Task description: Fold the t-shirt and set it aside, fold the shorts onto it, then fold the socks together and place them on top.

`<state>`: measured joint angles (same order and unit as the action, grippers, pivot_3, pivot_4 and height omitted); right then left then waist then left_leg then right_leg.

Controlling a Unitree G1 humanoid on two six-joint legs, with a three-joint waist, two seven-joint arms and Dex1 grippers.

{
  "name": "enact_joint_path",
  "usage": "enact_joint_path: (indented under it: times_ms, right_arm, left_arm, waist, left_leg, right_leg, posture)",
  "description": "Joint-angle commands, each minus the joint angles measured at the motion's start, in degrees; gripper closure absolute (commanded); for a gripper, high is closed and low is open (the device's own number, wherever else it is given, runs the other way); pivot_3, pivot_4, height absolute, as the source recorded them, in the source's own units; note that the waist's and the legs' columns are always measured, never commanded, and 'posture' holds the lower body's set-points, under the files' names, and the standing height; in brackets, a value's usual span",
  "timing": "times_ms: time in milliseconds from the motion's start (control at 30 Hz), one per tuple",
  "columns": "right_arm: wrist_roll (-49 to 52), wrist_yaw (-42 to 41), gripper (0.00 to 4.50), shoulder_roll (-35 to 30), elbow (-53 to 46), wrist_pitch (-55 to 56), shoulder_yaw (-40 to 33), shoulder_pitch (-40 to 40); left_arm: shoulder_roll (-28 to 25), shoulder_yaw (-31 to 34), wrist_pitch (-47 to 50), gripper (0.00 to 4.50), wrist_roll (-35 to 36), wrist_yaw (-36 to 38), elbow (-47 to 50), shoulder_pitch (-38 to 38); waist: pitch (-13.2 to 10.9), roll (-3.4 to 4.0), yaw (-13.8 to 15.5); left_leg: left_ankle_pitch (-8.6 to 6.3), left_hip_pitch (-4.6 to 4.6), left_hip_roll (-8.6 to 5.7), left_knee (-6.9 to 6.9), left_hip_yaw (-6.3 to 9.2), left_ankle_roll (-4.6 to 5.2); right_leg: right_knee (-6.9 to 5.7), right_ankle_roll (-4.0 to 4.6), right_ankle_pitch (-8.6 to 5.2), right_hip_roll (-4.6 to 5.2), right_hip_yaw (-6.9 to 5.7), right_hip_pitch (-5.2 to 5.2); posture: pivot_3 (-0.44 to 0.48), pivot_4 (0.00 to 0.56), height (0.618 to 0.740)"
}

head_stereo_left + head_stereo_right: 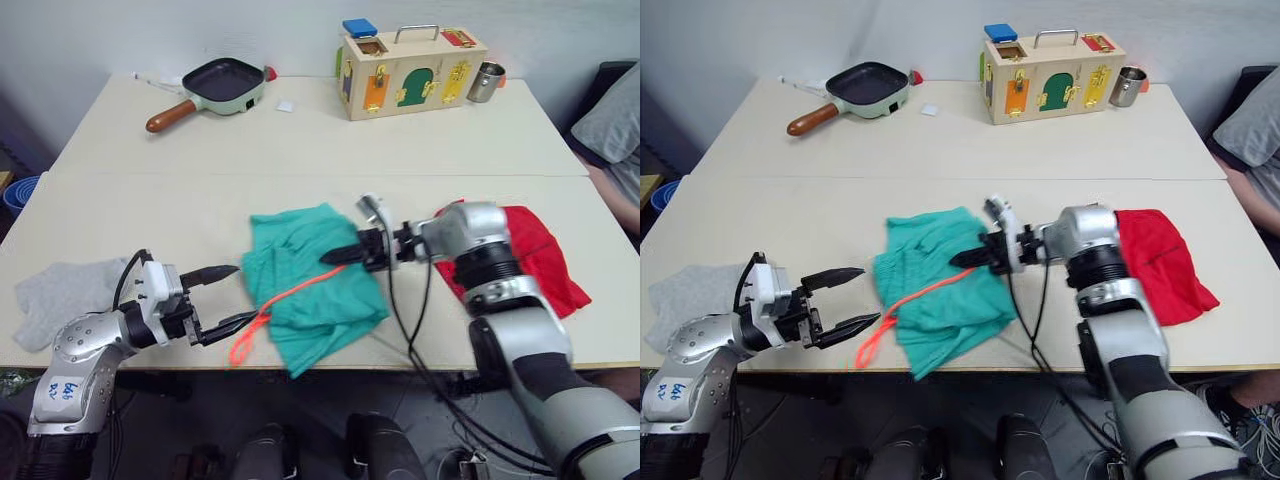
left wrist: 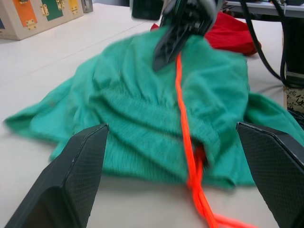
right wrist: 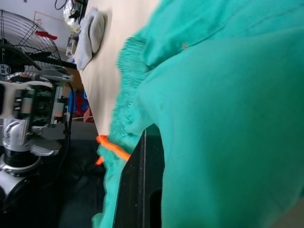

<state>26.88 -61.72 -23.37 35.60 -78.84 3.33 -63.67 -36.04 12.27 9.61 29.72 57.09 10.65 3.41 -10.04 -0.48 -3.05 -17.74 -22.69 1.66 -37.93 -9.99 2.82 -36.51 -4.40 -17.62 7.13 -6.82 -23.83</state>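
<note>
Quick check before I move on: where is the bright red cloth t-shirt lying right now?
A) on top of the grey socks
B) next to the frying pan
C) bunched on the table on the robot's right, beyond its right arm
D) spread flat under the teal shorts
C: the bright red cloth t-shirt lies bunched on the right side of the table, apart from the teal-green cloth shorts and far from the grey socks.

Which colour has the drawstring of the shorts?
The drawstring is bright orange, against the teal-green shorts. It shows best in the left wrist view.

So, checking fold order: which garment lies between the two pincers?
The teal shorts with the orange drawstring; the red t-shirt lies behind the right arm, the grey socks beyond the left.
</note>
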Motion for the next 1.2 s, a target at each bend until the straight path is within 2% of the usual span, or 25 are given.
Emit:
enact_joint_path:
  times_ms: [33,133,267,333,433,567,733,867,1000,1033,1133,1200]
  right_arm:
    - [3.85,-3.54,4.49,-6.19,-6.69,-3.08,-0.28,-0.79]
    - [4.1,-7.5,4.49,-16.9,-9.03,-2.79,1.67,-0.39]
    - [2.35,-14.45,4.49,-27.96,-8.71,1.42,7.06,0.04]
    - [-0.68,-18.38,4.49,-32.24,-5.34,6.01,10.73,-0.28]
    - [-6.59,-22.4,4.49,-35.22,3.43,13.69,14.86,-2.63]
    - [-15.68,-25.02,4.49,-35.68,15.93,27.22,18.43,-5.69]
    - [-22.47,-17.48,4.49,-32.26,29.53,40.89,16.38,-7.25]
    - [-25.31,-13.62,4.49,-30.49,34.64,45.87,14.29,-7.6]
    - [-26.32,-5.26,4.49,-29.19,37.26,52.83,10.22,-4.43]
    - [-26.26,-5.45,4.49,-29.26,37.42,53.93,9.11,-4.04]
    - [-25.85,-7.75,3.87,-30.46,36.92,54.39,6.33,-3.86]
    - [-26.33,-5.47,3.19,-31.57,36.56,55.8,4.84,-3.61]
  left_arm:
    - [0.81,-0.63,-0.16,0.0,0.62,-0.63,1.22,1.45]
    - [1.8,-2.1,-0.13,0.0,0.3,-0.66,0.4,3.1]
    - [2.44,-3.16,-0.17,0.0,0.02,-0.29,-0.73,4.37]
    - [2.67,-3.68,-0.21,0.0,-0.13,0.06,-1.46,5.12]
    - [2.89,-4.4,-0.23,0.0,-0.2,0.45,-2.32,6.37]
    - [2.91,-4.68,-0.09,0.0,-0.15,0.67,-2.52,6.88]
    - [2.73,-4.61,0.61,0.0,0.07,0.39,-1.76,6.75]
    - [2.35,-4.19,1.41,0.0,0.35,0.22,-0.78,6.26]
    - [1.99,-3.66,1.53,0.0,0.49,0.28,-0.28,6.46]
    - [1.69,-3.51,1.65,0.0,0.67,0.49,0.09,6.37]
    - [0.65,-3.01,1.74,0.0,0.66,1.1,0.38,5.99]
    - [0.09,-2.69,1.64,0.0,0.71,1.39,0.38,5.79]
  waist:
    - [0.0,0.0,-0.01]
    - [-0.05,0.07,0.25]
    - [-0.06,0.08,0.59]
    - [-0.07,0.1,0.55]
    - [-0.07,0.1,0.37]
    - [-0.14,0.22,0.28]
    - [-0.14,0.22,0.3]
    - [-0.19,0.31,0.3]
    - [-0.19,0.32,0.5]
    - [-0.19,0.32,0.65]
    - [-0.2,0.34,0.91]
    - [-0.2,0.35,0.99]
  left_leg:
    - [0.0,-0.03,0.0,0.0,0.0,0.0]
    - [-0.01,-0.06,0.0,0.0,0.0,0.01]
    - [-0.02,-0.18,-0.01,-0.02,0.0,0.06]
    - [-0.01,-0.2,0.01,-0.03,-0.02,0.05]
    - [0.0,-0.19,0.03,-0.05,-0.06,0.05]
    - [0.03,-0.2,0.02,-0.09,-0.11,0.08]
    - [0.04,-0.21,0.04,-0.12,-0.12,0.06]
    - [0.11,-0.25,0.05,-0.16,-0.12,0.05]
    - [0.14,-0.25,0.09,-0.16,-0.1,0.01]
    - [0.14,-0.25,0.1,-0.19,-0.08,0.01]
    - [0.15,-0.26,0.09,-0.22,-0.09,0.03]
    - [0.15,-0.26,0.1,-0.22,-0.09,0.02]
  right_leg:
    - [0.01,0.0,0.0,0.0,-0.02,-0.01]
    - [0.07,0.0,0.0,-0.01,-0.07,-0.02]
    - [0.25,-0.01,0.01,-0.01,-0.11,-0.09]
    - [0.45,-0.02,0.01,-0.04,-0.11,-0.1]
    - [0.45,-0.02,0.01,-0.07,-0.11,-0.09]
    - [0.43,-0.04,0.02,-0.08,-0.12,-0.09]
    - [0.43,-0.05,0.02,-0.16,-0.12,-0.08]
    - [0.42,-0.08,0.04,-0.2,-0.11,-0.08]
    - [0.41,-0.08,0.04,-0.26,-0.1,-0.07]
    - [0.41,-0.08,0.05,-0.27,-0.1,-0.06]
    - [0.4,-0.1,0.05,-0.28,-0.06,-0.06]
    - [0.4,-0.1,0.06,-0.3,-0.05,-0.06]
  posture:
    - [0.0,0.15,0.74]
    - [0.0,0.15,0.74]
    - [0.0,0.15,0.74]
    - [0.0,0.15,0.74]
    - [0.0,0.15,0.74]
    - [0.0,0.15,0.74]
    - [0.0,0.15,0.74]
    - [0.0,0.15,0.74]
    - [0.0,0.15,0.74]
    - [0.0,0.15,0.74]
    - [0.0,0.15,0.74]
    - [0.0,0.15,0.74]
